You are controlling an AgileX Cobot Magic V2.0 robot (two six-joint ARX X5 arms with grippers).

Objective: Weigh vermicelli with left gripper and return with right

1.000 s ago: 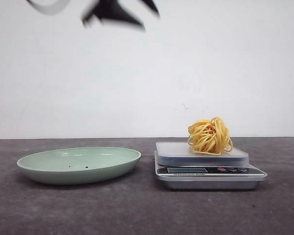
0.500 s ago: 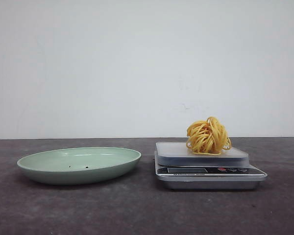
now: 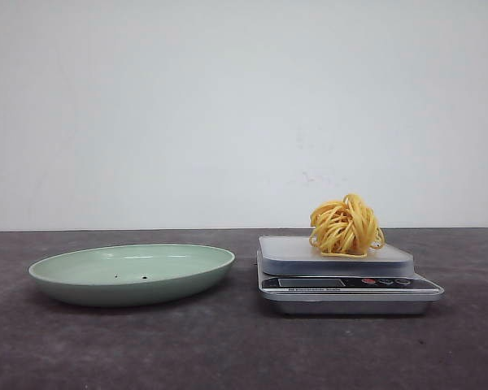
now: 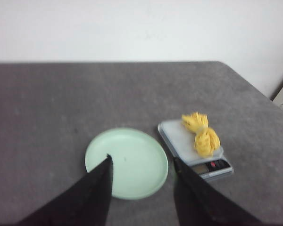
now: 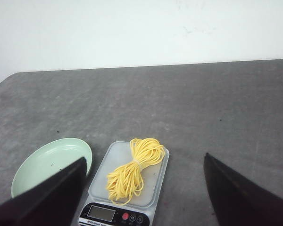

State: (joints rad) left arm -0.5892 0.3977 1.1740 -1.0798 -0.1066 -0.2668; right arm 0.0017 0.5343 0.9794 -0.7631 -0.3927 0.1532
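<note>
**Noodles Seen Resting on the Scale, Both Grippers Held Apart**

Nearest the front camera, bare dark grey table [image 3: 228,349] is seen. Just behind it, 2 things are set side by side, apart from each other: a pale green plate [image 3: 81,286] on the left and a small kitchen scale [image 3: 350,296] on the right. The plate is shallow, and a few dark specks are seen inside it. A display and a row of small buttons are carried on the front of the scale.

The vermicelli [image 3: 346,227] is found on the flat weighing platform of the scale, toward its right rear part. It is seen as a loose yellow bundle of thin strands, touched by nothing but the platform.

Behind the table, a plain white wall [image 3: 244,114] is seen.

Neither arm is shown in the front view. In the left wrist view, the left gripper [image 4: 141,167] is seen held above the table with its 2 black fingers spread apart and nothing between them. In the right wrist view, the right gripper [image 5: 144,169] is likewise seen high above the scale, its fingers set wide apart and nothing gripped.
</note>
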